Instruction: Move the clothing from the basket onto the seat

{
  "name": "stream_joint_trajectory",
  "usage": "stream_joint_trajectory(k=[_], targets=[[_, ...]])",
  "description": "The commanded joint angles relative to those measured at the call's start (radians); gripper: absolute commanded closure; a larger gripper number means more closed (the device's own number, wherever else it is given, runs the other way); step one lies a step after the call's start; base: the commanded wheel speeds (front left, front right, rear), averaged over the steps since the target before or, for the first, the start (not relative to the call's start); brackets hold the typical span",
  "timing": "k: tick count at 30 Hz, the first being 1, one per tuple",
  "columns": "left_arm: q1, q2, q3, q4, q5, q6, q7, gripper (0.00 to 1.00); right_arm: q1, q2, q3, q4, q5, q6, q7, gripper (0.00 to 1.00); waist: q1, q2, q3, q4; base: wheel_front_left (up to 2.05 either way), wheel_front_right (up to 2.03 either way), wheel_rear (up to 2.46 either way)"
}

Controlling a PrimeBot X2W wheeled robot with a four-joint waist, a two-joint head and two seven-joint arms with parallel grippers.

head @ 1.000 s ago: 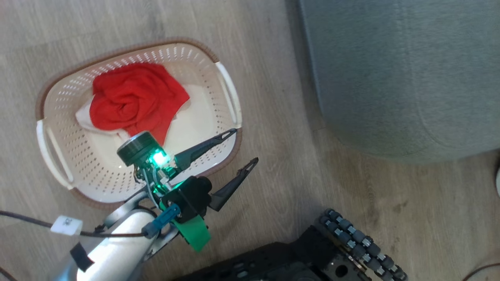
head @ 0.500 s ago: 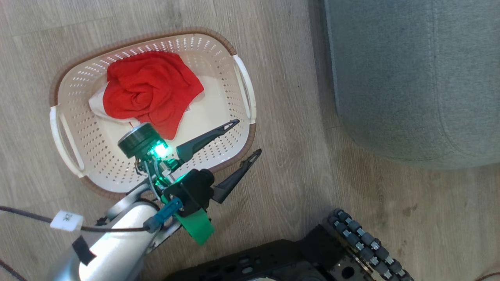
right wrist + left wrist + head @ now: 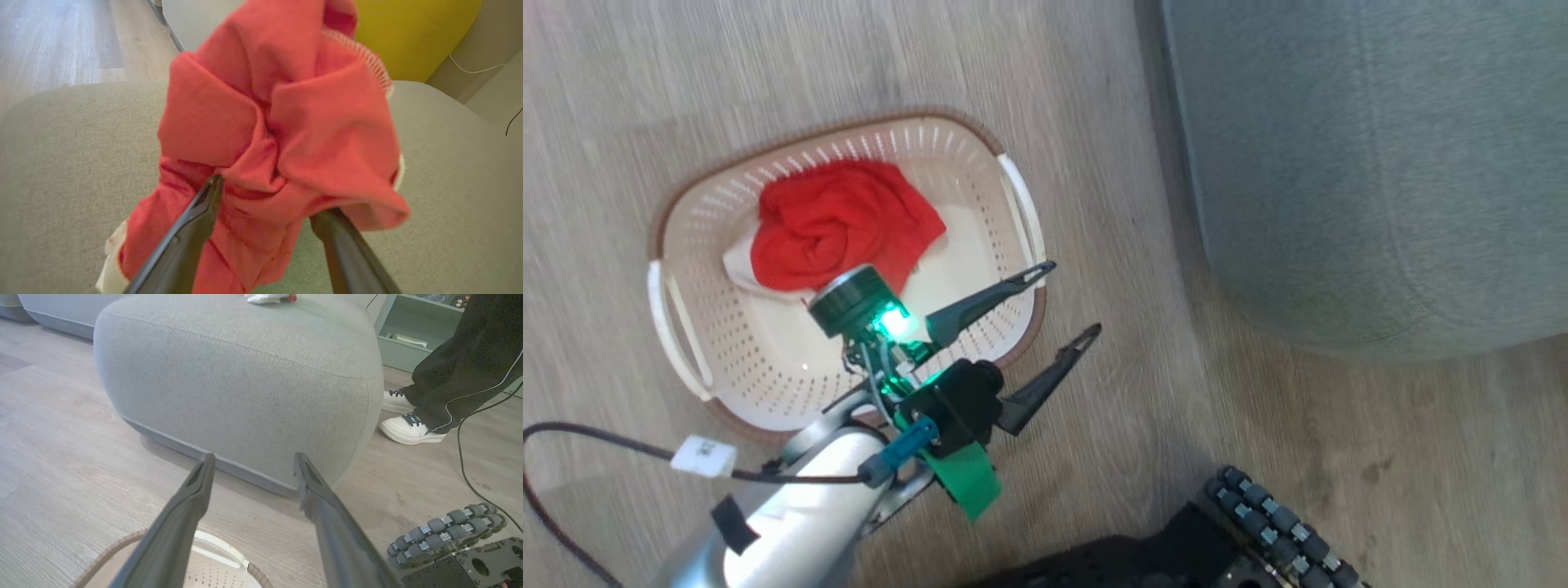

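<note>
The right gripper (image 3: 269,196) is seen with its two fingers spread wide. Nothing is pinched between them. A bunched red garment (image 3: 278,122) with white trim is draped against and between the fingertips, directly over the grey seat (image 3: 61,163). Whether the cloth rests fully on the cushion cannot be told. A yellow rounded shape (image 3: 416,32) is seen beyond the seat.

The left gripper (image 3: 1072,298) is also held open and empty, with its fingers parted above the near right corner of the basket (image 3: 760,359). In its own wrist view the left gripper (image 3: 253,457) is pointed at the rounded side of the seat (image 3: 245,375), with the basket (image 3: 220,567) rim just below it.

A second red garment (image 3: 845,216) is crumpled inside the basket, towards its far side. The basket is placed on the wooden floor (image 3: 768,57), a short way left of the seat (image 3: 1339,163). A person's white shoe (image 3: 408,430) is seen past the seat's corner.
</note>
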Motion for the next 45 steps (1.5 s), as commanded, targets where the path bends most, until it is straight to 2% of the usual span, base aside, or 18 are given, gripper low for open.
stream_joint_trajectory(k=[1,7,9,10,15,21,25,29,35,41,45], targets=[[0.002,-0.013,0.009,-0.028,-0.007,-0.001,-0.005,0.00,0.034,-0.031,0.036,-0.020,0.010,0.000,0.014,0.00,0.0000,0.0000,-0.050,-0.010,0.00,0.00,0.00],[0.003,-0.062,0.012,-0.015,-0.019,-0.001,-0.005,0.00,0.076,-0.043,0.133,-0.047,0.047,0.000,0.039,0.00,0.0000,0.0000,-0.153,-0.013,0.00,0.00,0.00],[0.013,-0.102,0.023,-0.006,-0.024,-0.001,-0.005,0.00,0.119,-0.043,0.187,-0.113,0.135,0.000,0.047,0.00,0.0000,0.0000,-0.217,-0.003,0.00,0.00,0.00],[0.013,-0.102,0.023,-0.006,-0.024,-0.001,-0.005,0.00,0.119,-0.043,0.187,-0.113,0.135,0.000,0.047,0.00,0.0000,0.0000,-0.217,-0.003,0.00,0.00,0.00],[0.044,-0.157,0.069,0.000,-0.028,-0.001,-0.005,0.00,0.228,-0.096,0.290,-0.282,0.278,0.000,0.053,0.00,0.0000,0.0000,-0.299,0.014,0.00,0.00,0.00],[0.092,-0.196,0.138,0.004,-0.039,-0.001,-0.005,0.00,0.372,-0.157,0.424,-0.540,0.390,0.000,0.011,0.00,0.0000,0.0000,-0.392,0.050,0.00,0.00,0.00],[0.127,-0.217,0.195,0.005,-0.038,-0.001,-0.005,0.00,0.464,-0.182,0.475,-0.682,0.425,0.000,-0.005,0.00,0.0000,0.0000,-0.445,0.085,0.00,0.00,0.00],[0.175,-0.244,0.278,0.036,-0.031,0.011,-0.005,0.00,0.558,-0.177,0.493,-0.799,0.418,0.000,-0.010,0.00,0.0000,0.0000,-0.499,0.133,0.00,0.00,0.00],[0.227,-0.275,0.386,0.058,-0.033,0.037,-0.005,0.00,0.708,-0.111,0.461,-0.957,0.374,0.000,-0.011,0.00,0.0000,0.0000,-0.551,0.206,0.00,0.00,0.00],[0.259,-0.285,0.486,0.049,-0.044,0.080,-0.005,0.00,0.837,0.019,0.406,-1.052,0.338,0.000,-0.011,0.00,0.0000,0.0000,-0.582,0.265,0.00,0.00,0.00],[0.278,-0.286,0.517,0.046,-0.082,0.120,-0.005,0.00,0.905,0.105,0.363,-1.086,0.294,0.000,-0.011,0.00,0.0000,0.0000,-0.599,0.297,0.00,0.00,0.00]])
